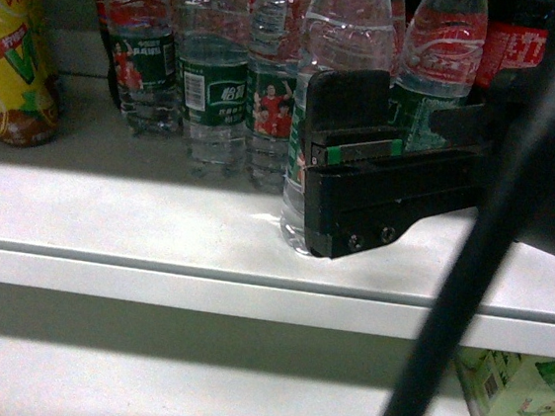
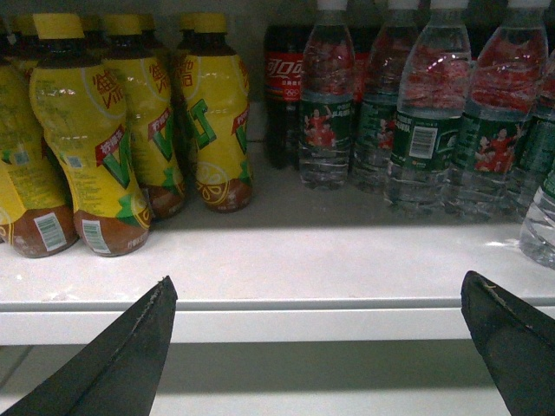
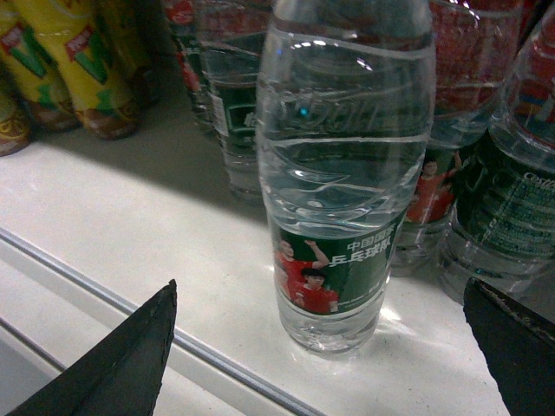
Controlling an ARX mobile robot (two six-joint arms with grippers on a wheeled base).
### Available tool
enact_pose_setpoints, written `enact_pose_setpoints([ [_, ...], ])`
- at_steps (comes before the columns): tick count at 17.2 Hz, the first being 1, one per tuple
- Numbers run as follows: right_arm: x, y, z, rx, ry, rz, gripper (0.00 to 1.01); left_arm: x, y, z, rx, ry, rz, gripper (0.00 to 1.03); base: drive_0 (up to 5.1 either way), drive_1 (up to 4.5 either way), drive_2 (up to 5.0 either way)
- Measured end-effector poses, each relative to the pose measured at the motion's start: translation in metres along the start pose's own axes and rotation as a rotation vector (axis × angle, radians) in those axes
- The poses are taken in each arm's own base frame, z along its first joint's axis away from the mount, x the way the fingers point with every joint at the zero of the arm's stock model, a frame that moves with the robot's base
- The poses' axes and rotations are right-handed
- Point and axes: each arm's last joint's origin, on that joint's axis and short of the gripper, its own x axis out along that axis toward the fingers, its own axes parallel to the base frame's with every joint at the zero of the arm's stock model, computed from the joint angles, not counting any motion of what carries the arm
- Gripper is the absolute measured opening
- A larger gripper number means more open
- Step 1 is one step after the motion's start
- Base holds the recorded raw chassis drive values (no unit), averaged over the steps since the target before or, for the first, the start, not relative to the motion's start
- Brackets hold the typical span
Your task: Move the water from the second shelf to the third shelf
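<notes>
Right claw (image 3: 321,347) spread wide around water (image 3: 342,199), green label reading 中国国球乒乓球

Clear ribbed plastic water bottle (image 3: 342,173), filled with clear water, green label low on the body showing red-shirted people. Standing upright near the front edge of the white shelf (image 1: 156,225), set forward of the row of similar bottles behind. Cap out of view.
</notes>
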Motion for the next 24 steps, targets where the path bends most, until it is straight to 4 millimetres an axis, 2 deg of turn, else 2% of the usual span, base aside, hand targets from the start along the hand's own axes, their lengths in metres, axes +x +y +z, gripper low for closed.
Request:
enact_pose_setpoints([
  [8, 0.029, 0.002, -0.004, 0.096, 0.074, -0.077, 0.98, 0.0, 0.0, 0.0, 0.0, 0.0, 0.0, 0.98, 0.0, 0.0, 0.0],
  [14, 0.043, 0.007, 0.004, 0.101, 0.057, -0.072, 0.98, 0.0, 0.0, 0.0, 0.0, 0.0, 0.0, 0.98, 0.0, 0.0, 0.0],
  [24, 0.068, 0.013, 0.002, 0.092, 0.076, -0.101, 0.98, 0.0, 0.0, 0.0, 0.0, 0.0, 0.0, 0.98, 0.0, 0.0, 0.0],
])
